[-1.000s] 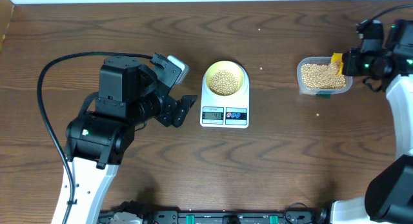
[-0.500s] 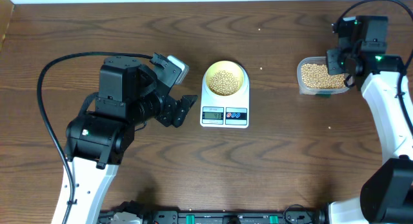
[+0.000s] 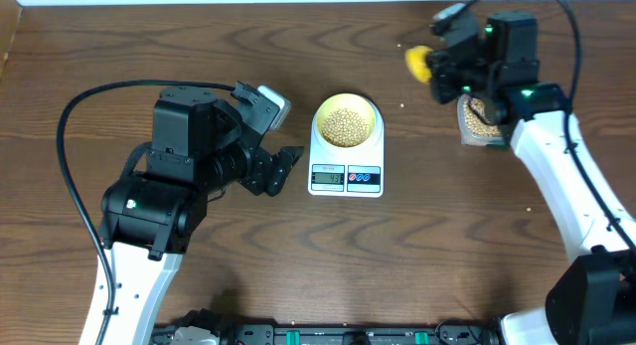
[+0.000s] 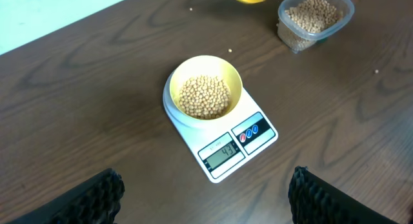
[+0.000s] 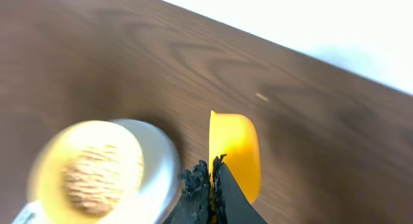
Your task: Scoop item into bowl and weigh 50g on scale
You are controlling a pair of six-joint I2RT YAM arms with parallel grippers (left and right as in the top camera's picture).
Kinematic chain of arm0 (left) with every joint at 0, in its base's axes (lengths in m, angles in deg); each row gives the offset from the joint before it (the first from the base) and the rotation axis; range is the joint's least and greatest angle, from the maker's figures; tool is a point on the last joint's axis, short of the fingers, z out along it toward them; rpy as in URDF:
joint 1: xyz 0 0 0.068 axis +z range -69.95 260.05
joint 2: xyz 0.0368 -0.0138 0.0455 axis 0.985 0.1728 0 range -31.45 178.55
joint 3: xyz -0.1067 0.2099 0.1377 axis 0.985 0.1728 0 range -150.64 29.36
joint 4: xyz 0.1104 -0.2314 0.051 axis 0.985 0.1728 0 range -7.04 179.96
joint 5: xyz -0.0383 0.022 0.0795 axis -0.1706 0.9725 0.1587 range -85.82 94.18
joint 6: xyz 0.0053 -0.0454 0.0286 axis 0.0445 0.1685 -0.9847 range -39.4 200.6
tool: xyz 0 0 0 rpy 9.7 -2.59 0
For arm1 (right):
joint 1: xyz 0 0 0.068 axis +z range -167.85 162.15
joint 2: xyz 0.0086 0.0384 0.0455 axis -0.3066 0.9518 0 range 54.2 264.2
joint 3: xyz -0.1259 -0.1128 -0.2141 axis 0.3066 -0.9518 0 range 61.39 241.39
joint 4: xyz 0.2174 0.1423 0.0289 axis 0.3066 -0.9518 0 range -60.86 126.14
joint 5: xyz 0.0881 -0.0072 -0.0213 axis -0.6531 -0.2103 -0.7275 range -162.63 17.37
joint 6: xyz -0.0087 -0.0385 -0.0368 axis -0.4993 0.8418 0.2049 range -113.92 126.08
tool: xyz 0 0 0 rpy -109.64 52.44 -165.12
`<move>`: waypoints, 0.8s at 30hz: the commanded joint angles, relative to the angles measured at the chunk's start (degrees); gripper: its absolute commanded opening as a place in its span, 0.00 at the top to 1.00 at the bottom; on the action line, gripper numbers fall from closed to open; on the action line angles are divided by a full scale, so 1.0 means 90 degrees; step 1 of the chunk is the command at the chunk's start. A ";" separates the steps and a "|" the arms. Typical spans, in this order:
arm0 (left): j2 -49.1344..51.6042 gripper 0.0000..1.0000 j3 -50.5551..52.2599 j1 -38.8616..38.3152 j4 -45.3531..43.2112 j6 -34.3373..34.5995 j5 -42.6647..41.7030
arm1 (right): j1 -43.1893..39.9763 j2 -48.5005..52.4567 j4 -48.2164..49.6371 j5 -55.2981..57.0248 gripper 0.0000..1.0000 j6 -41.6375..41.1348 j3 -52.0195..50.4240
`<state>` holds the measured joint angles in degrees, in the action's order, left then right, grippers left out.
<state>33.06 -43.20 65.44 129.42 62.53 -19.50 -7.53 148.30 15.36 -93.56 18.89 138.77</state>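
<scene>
Overhead, right arm: your right gripper [image 3: 445, 71] was clenched on the yellow scoop [image 3: 418, 62]. It was held in the air between the clear tub [image 3: 484, 127] and the bowl [image 3: 371, 108].
Overhead, left arm: your left gripper [image 3: 280, 168] stood released and empty, just beside the scale [image 3: 345, 190] and touching nothing.
Overhead, item: the beans [image 3: 345, 127] lay heaped in the bowl, which sat on the back half of the scale.
Left wrist, fingers: both pads [image 4: 97, 197] were spread wide at the lower corners, with nothing between them.
Left wrist, scale: the display [image 4: 222, 153] was lit, and its digits read about 43.
Left wrist, tub: it held a further stock of beans.
Right wrist, grip: the fingers [image 5: 200, 182] were shut on the scoop's handle. Its load could not be seen, and the bowl was blurred at lower left.
Step in hand: judged a carry of the scoop toward the bowl for a top-up.
Next move: you would need to centre the scoop over the bowl and tip slowly, in small amounts, while watching the display. Beans spilt outside the bowl would spoil the weighing.
</scene>
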 commanded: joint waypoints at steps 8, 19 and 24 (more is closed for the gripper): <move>0.0000 0.16 0.0024 0.0039 0.0010 -0.0056 -0.0034 | 0.0984 0.0085 0.0430 -0.0665 0.99 0.0109 0.0029; 0.0000 0.16 0.0024 0.0039 0.0010 -0.0056 -0.0034 | 0.1443 0.0418 0.0136 -0.0665 0.99 0.0112 0.0015; 0.0000 0.16 0.0024 0.0039 0.0010 -0.0056 -0.0034 | 0.1496 0.0622 0.0061 -0.0665 0.99 0.0134 0.0007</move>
<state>33.06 -43.20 65.44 129.42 62.53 -19.50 5.61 151.93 16.15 -98.82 19.16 138.77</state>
